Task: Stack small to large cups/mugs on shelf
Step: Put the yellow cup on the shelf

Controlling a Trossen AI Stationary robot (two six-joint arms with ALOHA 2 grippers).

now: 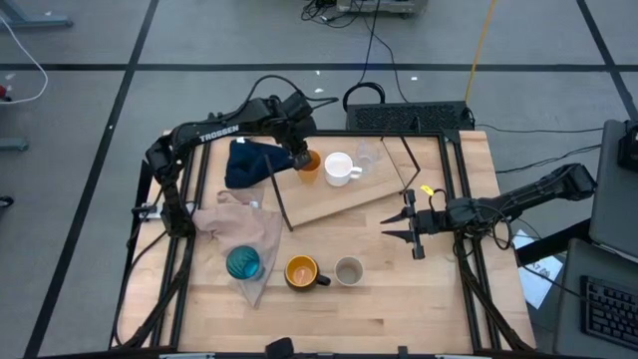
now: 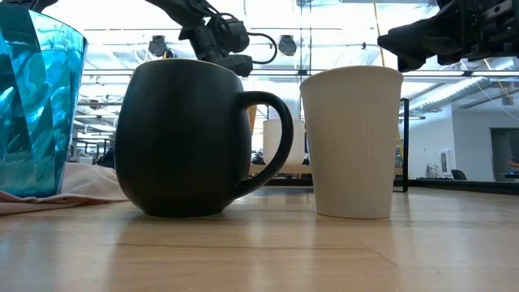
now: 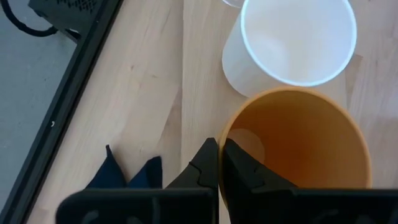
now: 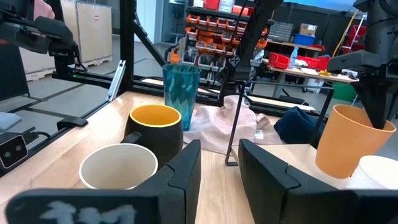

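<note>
Left tool [image 3: 219, 163] clenched on the small orange cup's [image 3: 298, 146] rim, setting it on the shelf [image 1: 334, 202] beside the white mug [image 1: 340, 169] for size order; right tool [image 1: 410, 227] waits released.

Light-wood grained surface [image 1: 399, 289] and shelf [image 1: 329, 204]; matt dark mug [image 2: 186, 138]; finely ribbed grey-beige cup [image 2: 353, 142]; glossy faceted teal tumbler [image 2: 36, 105]; soft pinkish cloth [image 1: 244, 229].

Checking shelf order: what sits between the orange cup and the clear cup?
The white mug, between the orange cup and clear cup in the high view.
</note>
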